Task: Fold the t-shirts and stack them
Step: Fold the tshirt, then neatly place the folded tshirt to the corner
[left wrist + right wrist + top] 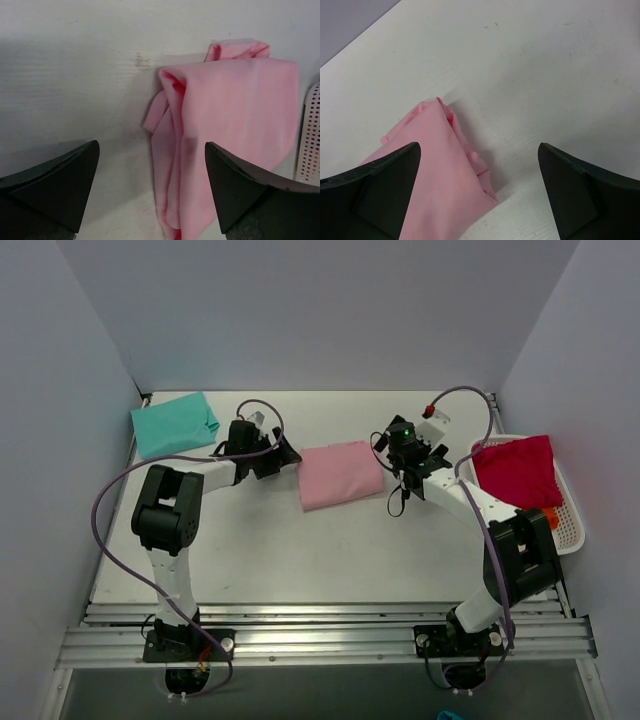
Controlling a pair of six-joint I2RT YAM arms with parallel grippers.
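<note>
Between the two claws, the folded pink t-shirt (pixel 342 474) lay flat. The left gripper (pixel 285 453) stood wide and empty just beside it; the right gripper (pixel 392 472) likewise. A folded teal t-shirt (pixel 175 424) lay behind the left gripper, and a crimson t-shirt (pixel 517 470) draped the basket (pixel 570 530) beside the right.

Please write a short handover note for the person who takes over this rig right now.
Left gripper: open, empty, beside the pink t-shirt.
Right gripper: open, empty, on its other side.
Teal t-shirt: folded, far left corner.
Crimson t-shirt: unfolded, on the white basket.
Done: teal and pink folded, lying apart.
Left: fold crimson and the orange one under it, stack all.
</note>
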